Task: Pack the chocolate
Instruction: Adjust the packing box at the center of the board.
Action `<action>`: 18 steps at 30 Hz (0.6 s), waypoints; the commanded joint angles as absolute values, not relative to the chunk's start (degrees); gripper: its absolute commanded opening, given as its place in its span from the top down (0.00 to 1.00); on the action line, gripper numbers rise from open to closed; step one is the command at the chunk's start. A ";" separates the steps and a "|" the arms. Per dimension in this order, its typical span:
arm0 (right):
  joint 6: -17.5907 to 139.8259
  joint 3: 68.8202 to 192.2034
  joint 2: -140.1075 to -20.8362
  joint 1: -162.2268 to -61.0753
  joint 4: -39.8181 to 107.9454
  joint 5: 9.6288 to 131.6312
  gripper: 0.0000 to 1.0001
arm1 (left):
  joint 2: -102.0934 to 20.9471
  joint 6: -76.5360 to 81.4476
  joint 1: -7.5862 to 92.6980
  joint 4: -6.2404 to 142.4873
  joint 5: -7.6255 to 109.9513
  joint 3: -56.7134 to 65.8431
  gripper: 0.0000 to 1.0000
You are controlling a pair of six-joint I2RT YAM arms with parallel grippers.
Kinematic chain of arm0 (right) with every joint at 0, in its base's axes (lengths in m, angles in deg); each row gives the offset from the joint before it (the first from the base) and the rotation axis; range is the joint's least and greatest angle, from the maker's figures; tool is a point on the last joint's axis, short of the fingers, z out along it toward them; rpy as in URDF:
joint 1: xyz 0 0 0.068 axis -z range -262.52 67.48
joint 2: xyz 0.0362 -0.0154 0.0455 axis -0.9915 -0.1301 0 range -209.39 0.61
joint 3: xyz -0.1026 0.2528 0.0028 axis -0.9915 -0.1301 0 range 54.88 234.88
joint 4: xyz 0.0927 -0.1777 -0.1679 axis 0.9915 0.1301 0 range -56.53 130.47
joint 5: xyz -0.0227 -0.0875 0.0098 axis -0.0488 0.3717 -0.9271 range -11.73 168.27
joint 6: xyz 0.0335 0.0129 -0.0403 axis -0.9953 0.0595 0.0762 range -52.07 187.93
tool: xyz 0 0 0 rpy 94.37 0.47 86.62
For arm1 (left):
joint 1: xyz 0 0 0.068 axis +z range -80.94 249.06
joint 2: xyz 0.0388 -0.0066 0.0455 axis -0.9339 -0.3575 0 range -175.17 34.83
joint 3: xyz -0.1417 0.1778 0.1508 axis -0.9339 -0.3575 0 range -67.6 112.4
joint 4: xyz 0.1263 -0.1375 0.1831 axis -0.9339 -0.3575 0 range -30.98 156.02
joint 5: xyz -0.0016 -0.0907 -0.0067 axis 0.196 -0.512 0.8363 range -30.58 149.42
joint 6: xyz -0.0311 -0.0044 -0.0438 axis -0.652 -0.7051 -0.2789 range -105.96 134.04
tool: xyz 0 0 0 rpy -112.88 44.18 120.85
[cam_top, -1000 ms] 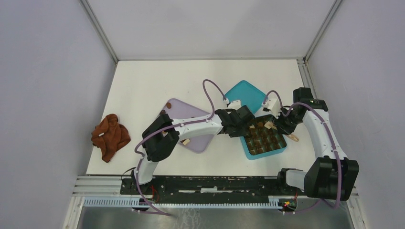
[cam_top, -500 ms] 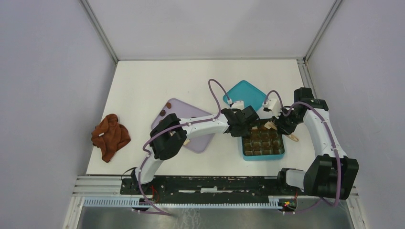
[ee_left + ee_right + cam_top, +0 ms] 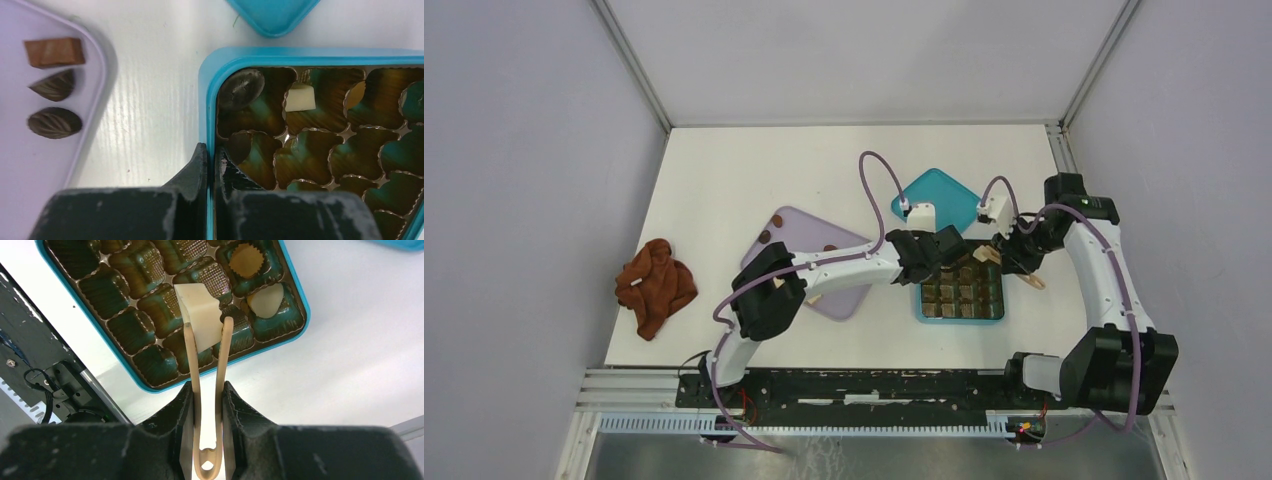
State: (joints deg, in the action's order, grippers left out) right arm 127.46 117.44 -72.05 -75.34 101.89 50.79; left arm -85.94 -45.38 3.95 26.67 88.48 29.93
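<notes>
Left wrist view: the left gripper [image 3: 211, 161] is closed tightly on the side wall of the teal box [image 3: 207, 110]. Three brown chocolates [image 3: 52, 85] lie on the lilac tray [image 3: 97, 65]. The right gripper [image 3: 207, 390] squeezes beige tongs [image 3: 194, 375], which hold a white chocolate piece [image 3: 200, 315] over the box cells.

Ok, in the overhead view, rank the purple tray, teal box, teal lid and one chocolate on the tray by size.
1. purple tray, largest
2. teal box and teal lid: look alike, both partly hidden
3. chocolate on the tray, smallest
</notes>
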 commanded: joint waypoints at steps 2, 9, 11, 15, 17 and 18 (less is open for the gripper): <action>128.33 123.42 -72.19 -75.15 105.23 46.46 0.82 | -79.26 -43.41 2.14 29.36 101.83 30.50 0.98; 127.92 123.85 -72.30 -75.14 105.35 46.15 0.82 | -77.93 -42.83 1.47 30.58 105.21 29.25 0.98; 127.88 123.53 -72.27 -75.14 105.35 46.10 0.82 | -77.66 -42.96 1.33 30.60 105.57 29.11 0.98; 127.98 122.63 -72.25 -75.14 105.20 45.75 0.82 | -77.62 -43.18 1.22 30.70 104.49 28.98 0.98; 128.18 121.98 -72.43 -75.19 105.14 45.83 0.82 | -77.97 -43.49 1.28 30.80 102.23 29.03 0.98; 128.16 121.62 -72.57 -75.15 105.06 45.97 0.82 | -78.42 -43.86 1.39 31.01 100.59 28.82 0.98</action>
State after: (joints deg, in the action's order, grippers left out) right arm 127.42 121.99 -72.34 -75.32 104.58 48.21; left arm -81.68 -43.24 1.73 26.95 101.20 28.29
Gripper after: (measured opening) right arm 0.262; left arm 0.053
